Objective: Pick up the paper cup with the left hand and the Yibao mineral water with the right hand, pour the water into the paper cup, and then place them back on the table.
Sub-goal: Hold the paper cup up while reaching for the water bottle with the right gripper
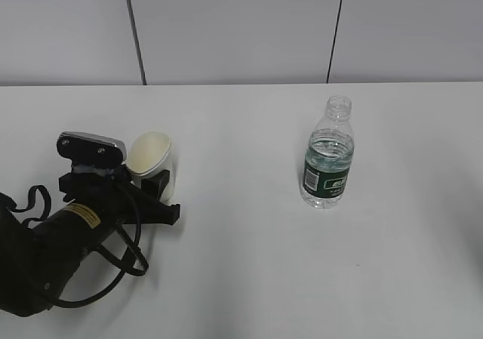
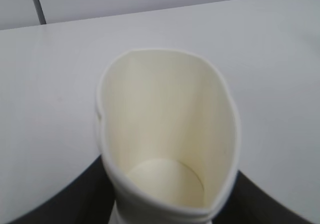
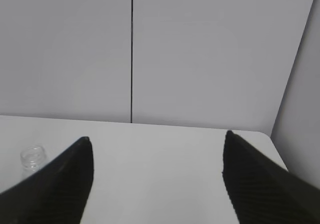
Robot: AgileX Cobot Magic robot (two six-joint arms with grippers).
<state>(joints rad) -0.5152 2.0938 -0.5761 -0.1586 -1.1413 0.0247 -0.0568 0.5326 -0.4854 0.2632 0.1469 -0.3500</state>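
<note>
Left hand [image 1: 155, 192]: jaws half-closed on the cup, squeezing it.
Cup [image 1: 153, 160]: left on the table [image 1: 241, 278], between the fingers; rim pressed oval, inside dry. Thin, soft paper; likely crushes under more force, so hold it lightly at mid-wall.
Bottle [image 1: 328, 158]: upright right of centre, capless, water [image 1: 330, 149] high. Probably light, smooth and springy; grip the labelled waist.
Right hand [image 3: 157, 181]: jaws wide apart, holding nothing; bottle low left of it.

Bare table [image 1: 241, 263] lies between paper cup [image 1: 153, 160] and bottle [image 1: 328, 158].
</note>
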